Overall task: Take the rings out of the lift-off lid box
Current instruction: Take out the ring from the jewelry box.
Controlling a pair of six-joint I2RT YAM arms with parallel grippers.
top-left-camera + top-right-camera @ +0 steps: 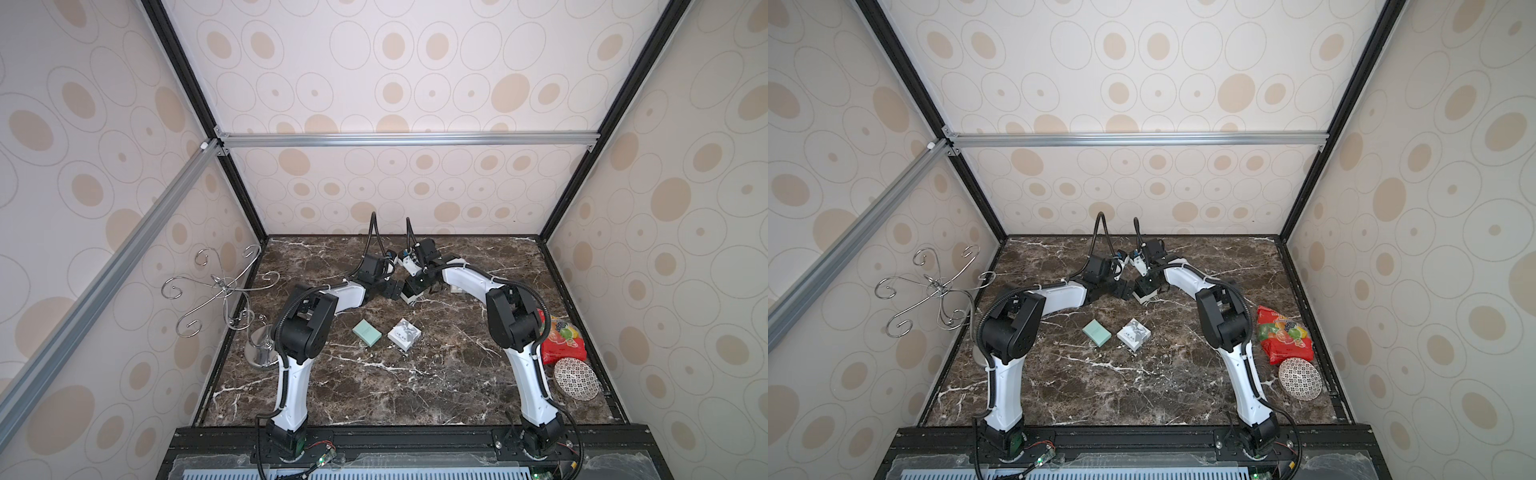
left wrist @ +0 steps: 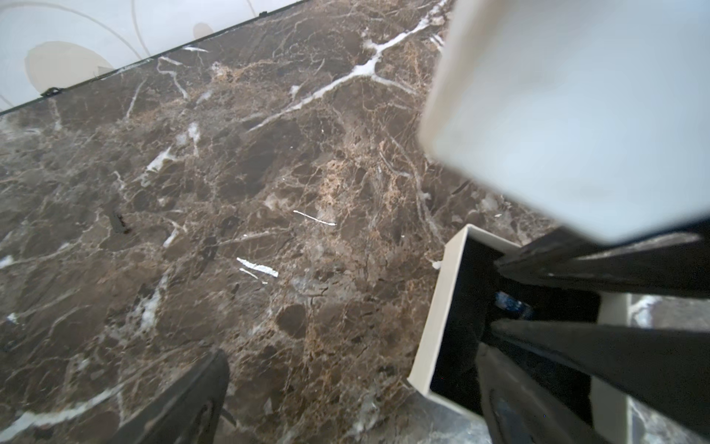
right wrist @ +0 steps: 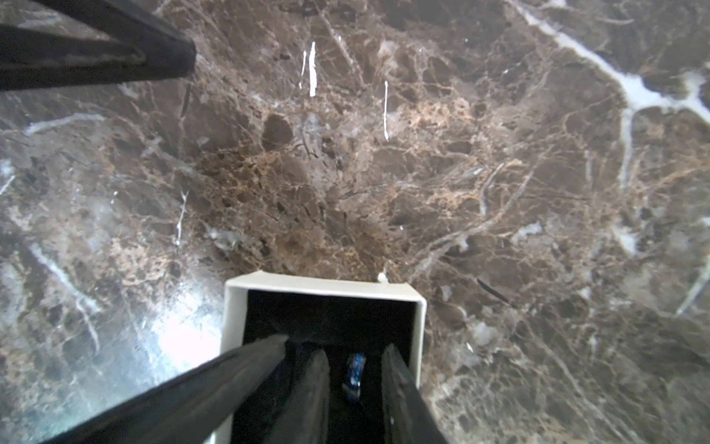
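Table layout | open box stood mid-width in the rear half, a ring inside it | left closed box and right closed box lay side by side at the centre, before it | wire stand stood by the left edge | dish lay just before bag by the right edge

My robot test cell in a lab, bare aluminium frame bars bracing oval-patterned wallpaper panels on three sides of the marble-look worktop, my left arm and right arm bolted to a black rail along its near edge
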